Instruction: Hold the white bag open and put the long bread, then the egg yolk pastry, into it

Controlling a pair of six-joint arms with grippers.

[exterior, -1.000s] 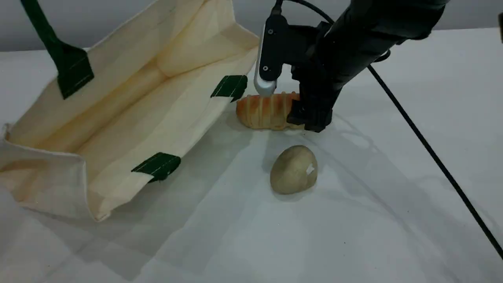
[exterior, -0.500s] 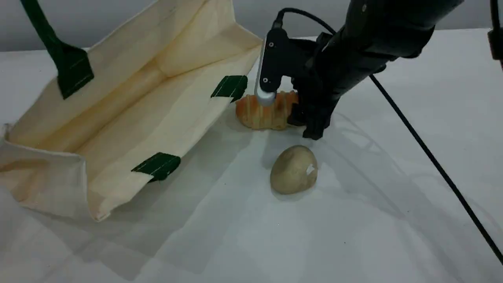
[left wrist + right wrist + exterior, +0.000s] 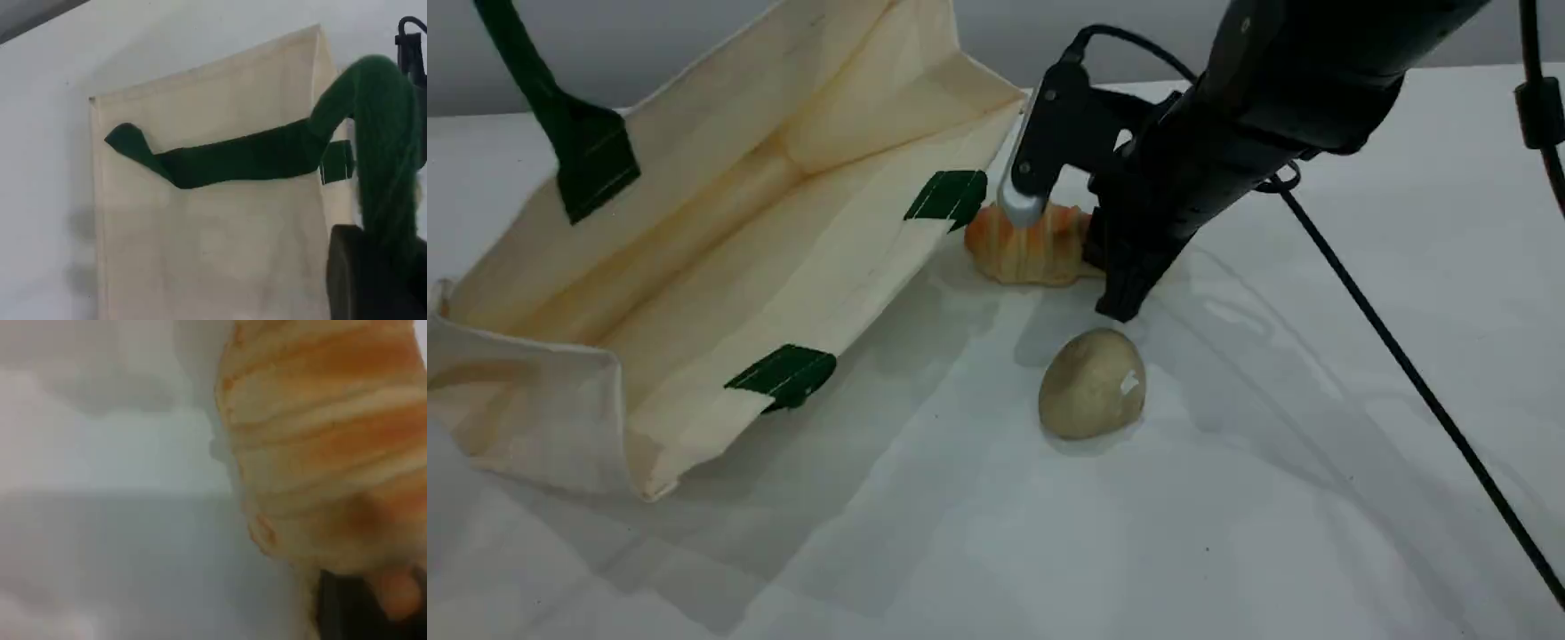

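The white bag [image 3: 720,267] lies on its side at the left, mouth gaping toward the foods. Its green strap handle [image 3: 560,133] runs up out of the scene's top-left corner. The left wrist view shows that strap [image 3: 253,157] draped over my left gripper [image 3: 373,267], which is shut on it above the bag [image 3: 200,253]. The striped orange long bread [image 3: 1027,253] lies just off the bag's rim. My right gripper [image 3: 1089,258] is shut on its right end, and the bread looks squeezed short. It fills the right side of the right wrist view [image 3: 327,453]. The egg yolk pastry [image 3: 1092,384] sits in front, untouched.
A black cable [image 3: 1405,364] trails from the right arm across the table to the lower right edge. A silver-tipped camera mount [image 3: 1024,200] on the right wrist hangs over the bread. The table [image 3: 1227,533] is plain white.
The right gripper's jaws have closed on the long bread, which now looks shorter and bunched. The right arm has tilted a little. The bag and the pastry have not moved.
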